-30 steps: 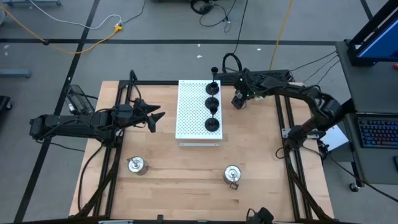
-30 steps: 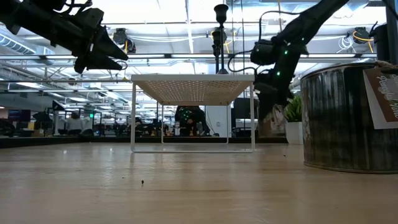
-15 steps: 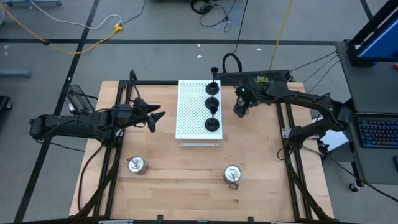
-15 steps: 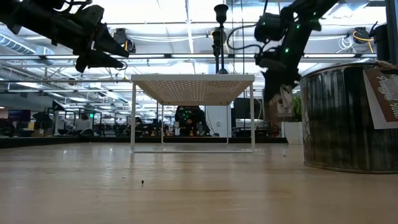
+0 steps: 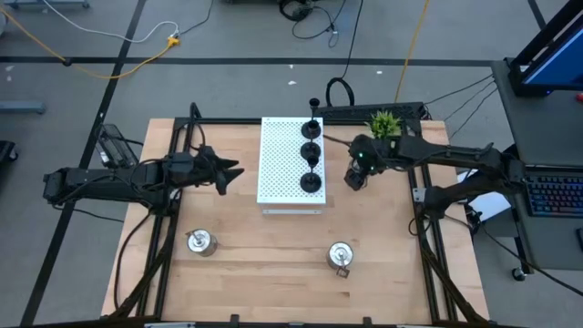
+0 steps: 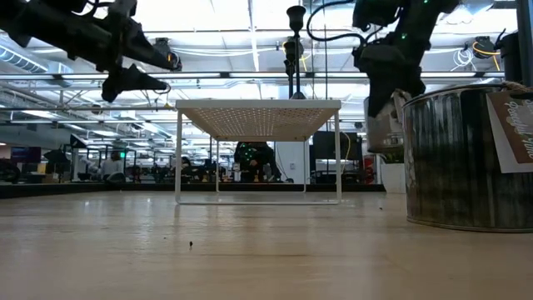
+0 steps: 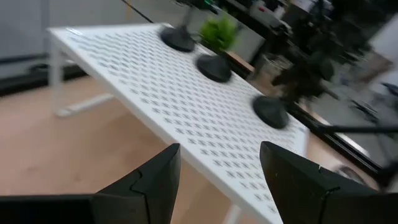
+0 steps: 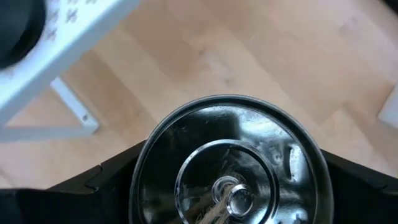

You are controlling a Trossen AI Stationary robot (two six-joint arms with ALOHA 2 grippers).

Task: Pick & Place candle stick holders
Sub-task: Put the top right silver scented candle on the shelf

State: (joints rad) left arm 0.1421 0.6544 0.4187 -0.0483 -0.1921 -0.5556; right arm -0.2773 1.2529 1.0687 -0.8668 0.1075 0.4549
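On the silver holder (image 6: pixel 466 158), unreadable label (image 6: pixel 510 125).

White perforated board (image 5: pixel 284 164) raised on legs, mid-table; green spiky plant (image 5: pixel 384 122) near far edge.

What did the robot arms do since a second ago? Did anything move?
The right gripper, shut on a shiny silver candle holder, carried it from the table's back edge toward the front, beside the white board. That uncovered the green plant behind it. The left gripper stayed open and hovering left of the board. The black holders on the board and the two silver holders at the front stayed put.
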